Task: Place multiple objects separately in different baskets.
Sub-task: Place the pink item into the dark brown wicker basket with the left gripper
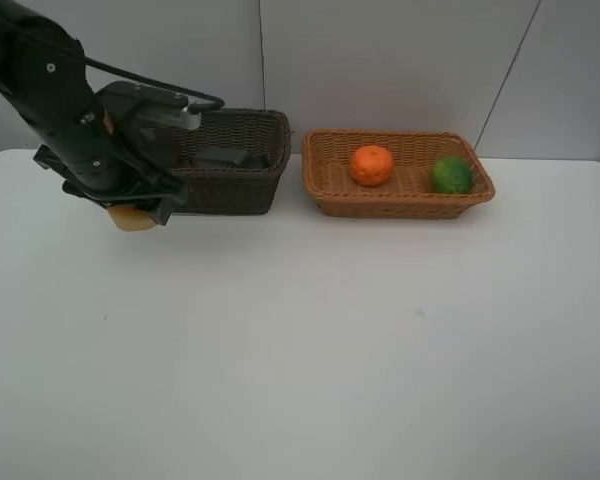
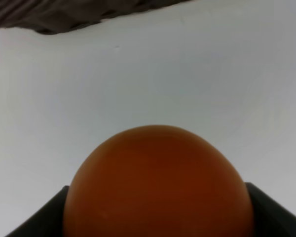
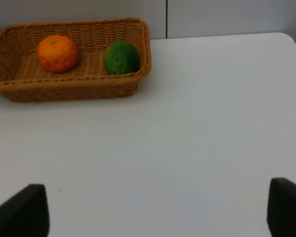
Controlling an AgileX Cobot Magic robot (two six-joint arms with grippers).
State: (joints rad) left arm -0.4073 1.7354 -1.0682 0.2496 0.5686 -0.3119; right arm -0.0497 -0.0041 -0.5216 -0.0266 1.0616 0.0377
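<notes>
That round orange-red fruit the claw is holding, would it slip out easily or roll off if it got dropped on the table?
The fruit looks smooth and slightly glossy, so it may be a bit slippery, though the left claw seems to cradle it on both sides. Being nearly round, it would probably roll on the flat white table. It keeps its shape in the grip, so it's likely firm.

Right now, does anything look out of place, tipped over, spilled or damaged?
Nothing stands out. The orange and lime sit in the tan basket, both baskets stand level, and the left gripper holds a round orange fruit.
</notes>
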